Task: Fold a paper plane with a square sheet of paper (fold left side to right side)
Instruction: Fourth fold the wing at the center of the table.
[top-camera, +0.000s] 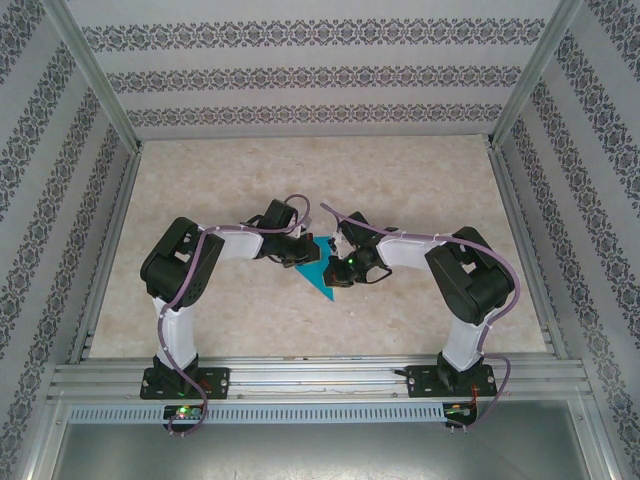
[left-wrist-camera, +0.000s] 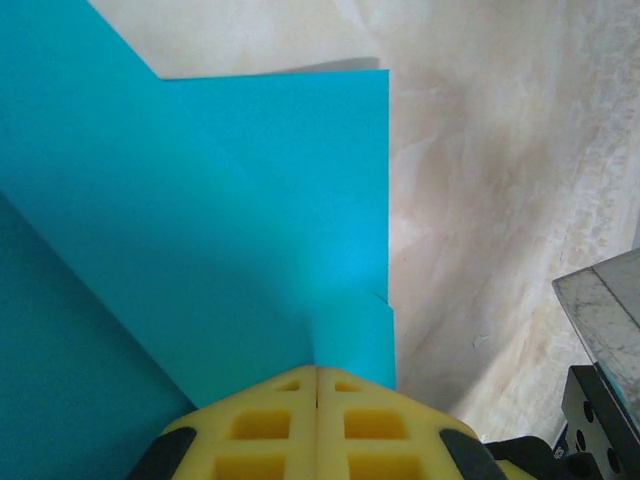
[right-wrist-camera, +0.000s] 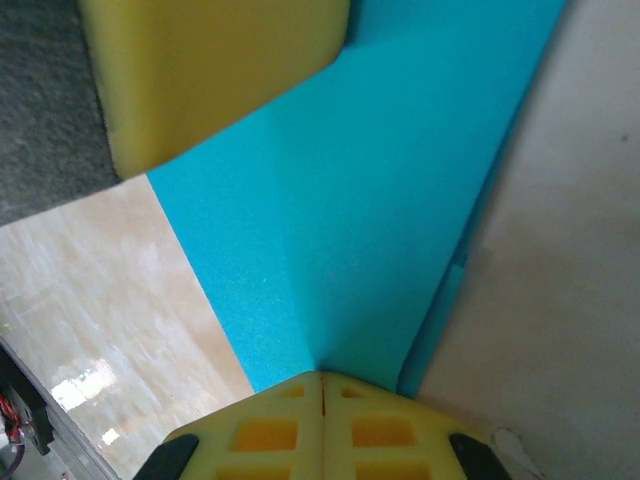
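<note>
Folded square sheet of paper, teal-blue, seen from above as a pointed, roughly triangular shape with its tip toward the arm bases. The pale marbled surface lies beneath the sheet and extends well beyond it on every side. The left end effector meets the sheet's left edge and the right end effector its right edge, so the sheet sits between the two. Left wrist view: the yellow fingers of the left end effector are pressed together with no gap, pinching the sheet, whose overlapping layers show straight creased edges against the surface. Right wrist view: the right end effector is likewise fully closed on the sheet; a yellow finger of the left end effector bears on the sheet's far part.
</note>
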